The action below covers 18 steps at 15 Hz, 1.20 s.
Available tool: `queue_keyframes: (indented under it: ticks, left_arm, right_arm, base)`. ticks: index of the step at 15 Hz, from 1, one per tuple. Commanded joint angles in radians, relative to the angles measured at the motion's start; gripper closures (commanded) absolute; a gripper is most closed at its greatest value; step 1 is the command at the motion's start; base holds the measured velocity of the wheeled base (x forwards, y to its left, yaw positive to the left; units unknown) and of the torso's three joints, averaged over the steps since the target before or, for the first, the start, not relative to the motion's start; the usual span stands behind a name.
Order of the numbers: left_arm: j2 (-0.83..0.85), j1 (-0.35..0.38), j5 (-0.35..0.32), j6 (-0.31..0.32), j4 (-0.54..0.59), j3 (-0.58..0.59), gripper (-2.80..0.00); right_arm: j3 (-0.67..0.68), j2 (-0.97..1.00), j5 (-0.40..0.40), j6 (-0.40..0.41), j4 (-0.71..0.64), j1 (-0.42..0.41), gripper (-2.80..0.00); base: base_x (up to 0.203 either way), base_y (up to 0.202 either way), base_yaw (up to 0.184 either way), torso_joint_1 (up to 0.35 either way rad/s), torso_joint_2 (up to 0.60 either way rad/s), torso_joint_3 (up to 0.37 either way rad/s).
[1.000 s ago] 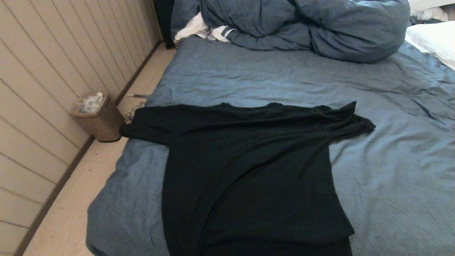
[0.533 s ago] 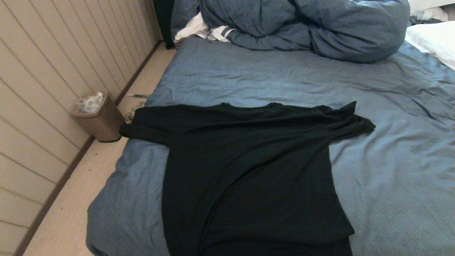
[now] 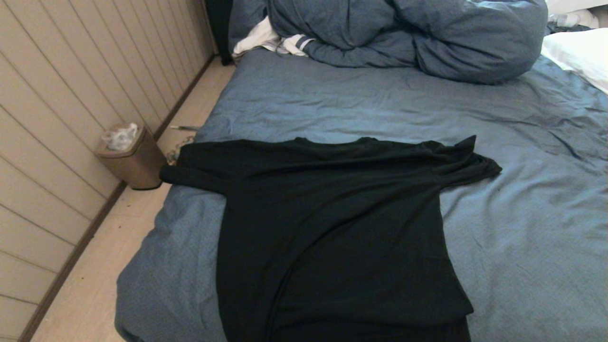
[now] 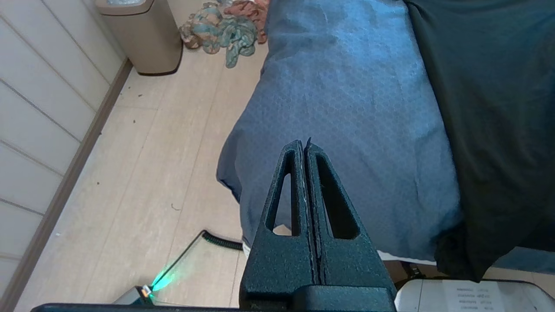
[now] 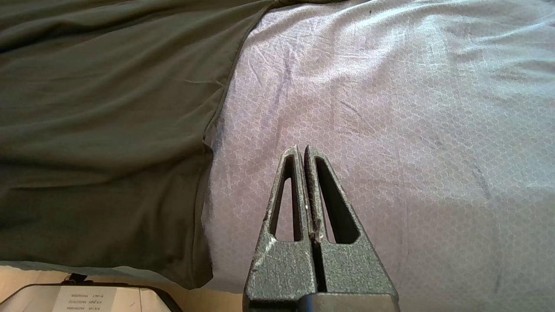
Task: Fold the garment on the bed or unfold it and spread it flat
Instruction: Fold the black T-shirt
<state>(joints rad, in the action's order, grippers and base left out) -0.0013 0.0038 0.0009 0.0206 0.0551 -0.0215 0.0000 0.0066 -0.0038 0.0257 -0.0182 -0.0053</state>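
Black cotton-looking garment (image 3: 332, 228) lies spread on the bed (image 3: 522, 228), plain side up, collar toward the duvet, hem hanging over the bed's near edge. One sleeve reaches the bed's wall-side edge; the other is bunched and partly turned up further in on the bed.

Head view only: one blue duvet (image 3: 408, 38) heaped at the bed's far end, one white stripe-cuffed cloth (image 3: 275, 42) tucked against it, one white pillow (image 3: 577, 54) at the bed's far right corner. Neither arm shows in it.

Left wrist view only: left gripper (image 4: 306, 145) clenched on nothing, fingers pressed together, hanging off the bed's near wall-side corner, garment (image 4: 498, 108) just beside it on the sheet (image 4: 347, 108). It also shows a crumpled multicoloured cloth pile (image 4: 225, 26) on the floor (image 4: 143, 173) between the bin (image 4: 143, 34) and the bed; the head view gives only a sliver of that. Bin (image 3: 133, 159) has something pale in it, possibly a plastic bag, too small to tell.

Right wrist view only: right gripper (image 5: 302, 151) also clenched, empty, over bare sheet (image 5: 390, 130) just beside the garment's (image 5: 108, 121) side seam, not touching it.

Count: one garment, one bin, two grippers, both closed and holding nothing.
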Motion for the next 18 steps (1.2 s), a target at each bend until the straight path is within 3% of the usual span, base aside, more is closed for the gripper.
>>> queue_keyframes:
  ticks: [1,14,16,18]
  left_arm:
    - [0.0,0.001,0.001,-0.001,0.0,0.0,0.0]
    - [-0.003,0.001,0.004,0.002,0.005,-0.002,0.0]
    - [0.039,0.002,0.0,0.005,0.016,-0.052,0.0]
    - [0.149,0.001,-0.005,0.002,0.016,-0.134,0.0]
  right_arm:
    - [0.0,0.001,-0.001,0.0,0.0,0.001,0.0]
    - [-0.011,-0.002,0.01,0.011,-0.011,0.001,0.0]
    - [-0.08,0.021,0.015,0.008,-0.087,0.001,0.0]
    - [-0.225,0.101,0.068,-0.007,-0.191,0.001,0.0]
  base:
    - [0.0,0.0,0.0,0.0,0.0,0.0]
    - [0.0,0.0,0.0,0.0,0.0,0.0]
    - [0.0,0.0,0.0,0.0,0.0,0.0]
    - [0.0,0.0,0.0,0.0,0.0,0.0]
